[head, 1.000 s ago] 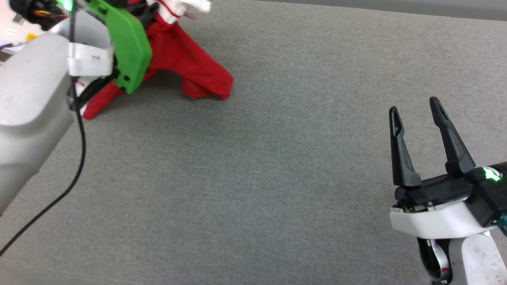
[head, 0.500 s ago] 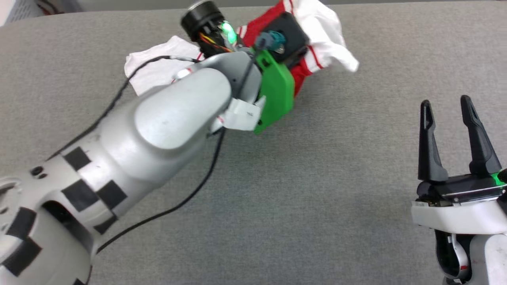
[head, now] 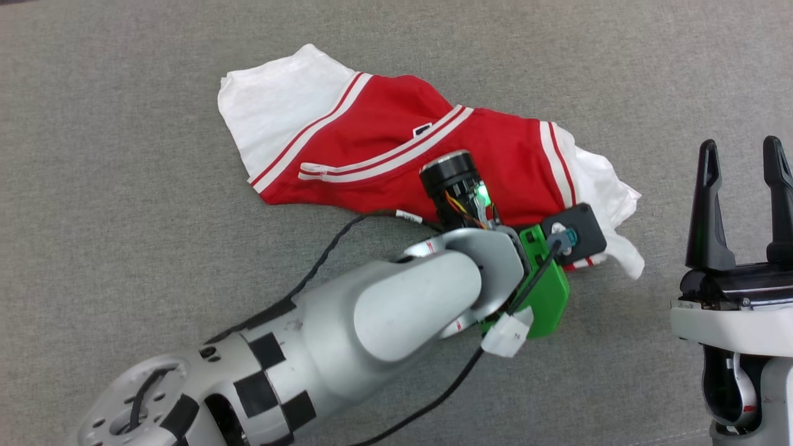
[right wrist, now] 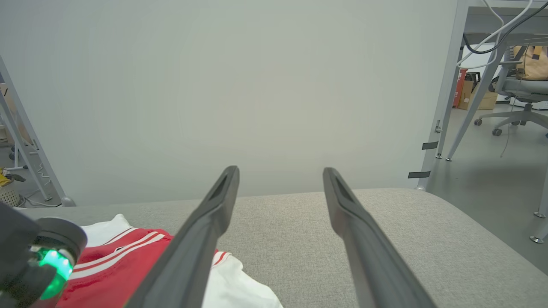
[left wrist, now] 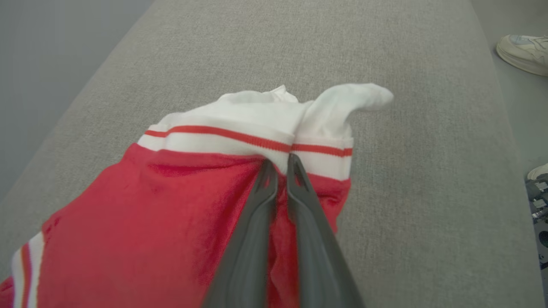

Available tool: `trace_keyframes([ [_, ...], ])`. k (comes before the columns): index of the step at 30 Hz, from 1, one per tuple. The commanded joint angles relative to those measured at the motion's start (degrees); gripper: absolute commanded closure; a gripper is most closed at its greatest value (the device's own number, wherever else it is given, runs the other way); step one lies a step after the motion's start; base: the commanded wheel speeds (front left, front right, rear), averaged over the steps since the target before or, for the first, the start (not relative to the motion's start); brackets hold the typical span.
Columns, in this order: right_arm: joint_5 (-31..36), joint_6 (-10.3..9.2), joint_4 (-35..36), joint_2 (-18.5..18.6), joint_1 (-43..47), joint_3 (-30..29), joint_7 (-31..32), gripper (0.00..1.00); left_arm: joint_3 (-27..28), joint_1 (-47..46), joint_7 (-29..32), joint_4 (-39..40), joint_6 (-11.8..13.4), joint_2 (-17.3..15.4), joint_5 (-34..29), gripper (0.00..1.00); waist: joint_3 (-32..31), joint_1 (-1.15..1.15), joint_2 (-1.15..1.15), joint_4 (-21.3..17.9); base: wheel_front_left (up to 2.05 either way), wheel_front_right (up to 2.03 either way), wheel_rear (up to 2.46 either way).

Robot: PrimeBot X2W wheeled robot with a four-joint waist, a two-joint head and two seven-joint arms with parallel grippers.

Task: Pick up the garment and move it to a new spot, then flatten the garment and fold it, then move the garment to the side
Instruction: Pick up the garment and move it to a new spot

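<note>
At 7 o'clock in the head view, the left arm enters and reaches toward centre, its green wrist plate over the near edge of the garment. At 4 o'clock the right gripper stands over the grey pad. Its fingers point to 12 o'clock and are spread wide, with nothing between them.

The left wrist view shows the left gripper closed tight on the garment. Its tips pinch a fold of red cloth at the red-and-white striped band, where a white sleeve begins; the sleeve's end points to 2 o'clock.

The garment lies crumpled on the pad, running from 11 o'clock to 3 o'clock in the head view. Its red body is in the middle, a white sleeve is at each end, and the striped neckline faces up. Its right sleeve lies near the right gripper but apart from it.

Farther off, the left wrist view shows a shoe on the floor at 2 o'clock, past the pad's edge. The right wrist view shows a pale wall behind the pad at 12 o'clock and a chair at 2 o'clock.
</note>
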State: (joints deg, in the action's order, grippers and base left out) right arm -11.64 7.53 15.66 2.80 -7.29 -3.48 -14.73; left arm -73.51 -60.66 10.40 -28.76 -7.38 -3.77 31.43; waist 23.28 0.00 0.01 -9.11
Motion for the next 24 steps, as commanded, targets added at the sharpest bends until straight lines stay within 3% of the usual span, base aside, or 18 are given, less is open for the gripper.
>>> trace_keyframes([
  [1,-0.2,-0.04,0.3,0.1,-1.0,-0.1,-0.3,0.0,0.2,1.9,0.6,0.5,-0.1,0.4,-1.0,1.0,1.1,0.0,-0.01,-0.8,0.0,0.0,0.0],
  [8,-0.2,-0.04,0.0,0.1,-1.8,-0.2,-0.3,0.0,0.2,9.1,3.1,1.7,-0.1,0.9,-2.5,1.0,1.9,0.0,-0.01,-1.1,0.0,0.0,0.0],
  [9,-0.2,-0.04,-0.1,0.1,-1.8,-0.3,-0.3,0.0,0.2,9.4,3.0,2.2,-0.1,0.9,-2.6,0.65,1.8,0.0,-0.01,-1.0,0.0,0.0,0.0],
  [10,-0.2,-0.04,-0.3,0.1,-1.7,-0.5,-0.3,0.0,0.2,9.5,2.6,2.7,-0.1,0.9,-3.0,0.0,1.5,0.0,-0.01,-0.7,0.0,0.0,0.0],
  [15,0.2,-0.04,-1.2,0.1,-0.7,-1.5,-0.3,0.0,0.2,7.1,-5.8,3.9,-0.1,0.9,-1.1,0.0,-1.3,0.0,-0.01,1.3,0.0,0.0,0.0],
  [16,0.4,-0.04,-1.5,0.1,0.0,-1.8,-0.3,0.0,0.2,4.7,-12.4,2.9,-0.1,0.9,1.0,0.0,-3.4,0.0,-0.01,2.8,0.0,0.0,0.0],
  [18,0.6,-0.04,-1.8,0.1,0.6,-1.9,-0.3,0.0,1.4,3.5,-17.1,1.4,0.1,0.9,1.6,0.0,-4.8,0.0,-0.01,3.6,0.0,0.0,0.0],
  [24,1.2,-0.04,-2.9,0.1,3.1,-1.8,-0.3,0.0,6.2,3.9,-24.5,-2.9,5.2,0.6,1.5,0.0,-8.7,0.0,-0.01,6.1,0.0,0.0,0.0],
])
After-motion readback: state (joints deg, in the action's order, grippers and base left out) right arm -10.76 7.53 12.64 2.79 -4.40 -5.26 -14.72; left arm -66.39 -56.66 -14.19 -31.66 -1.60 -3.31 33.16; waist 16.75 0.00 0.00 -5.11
